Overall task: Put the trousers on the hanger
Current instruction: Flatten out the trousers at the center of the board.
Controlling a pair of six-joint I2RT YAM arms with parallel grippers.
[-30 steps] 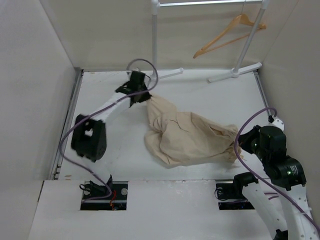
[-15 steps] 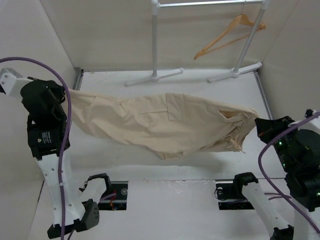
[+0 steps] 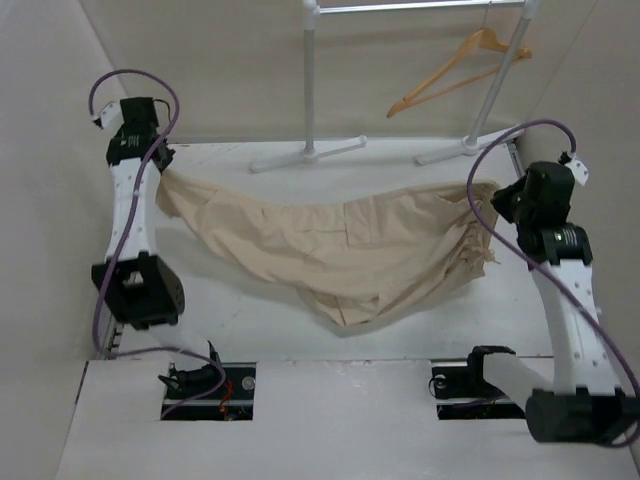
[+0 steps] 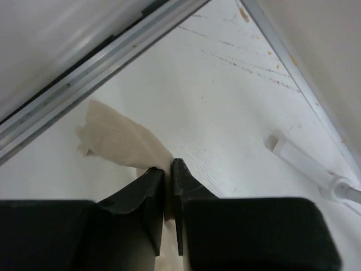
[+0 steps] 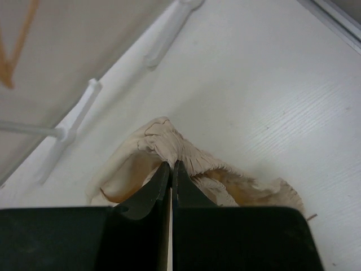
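Both arms have swung toward the far edge, so the trousers (image 3: pixel 340 255) now sag between them mid-bench. Left gripper (image 4: pixel 168 166) is clamped on a leg end, right gripper (image 5: pixel 171 165) on the waistband. Hanger (image 3: pixel 455 68) hangs beyond the far right corner, not yet reached.

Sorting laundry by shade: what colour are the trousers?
Plain beige-cream trousers, no pattern; clearest in the top external view.

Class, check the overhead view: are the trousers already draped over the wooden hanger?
No, the trousers are stretched out over the table, while the hanger hangs bare on the rack behind.
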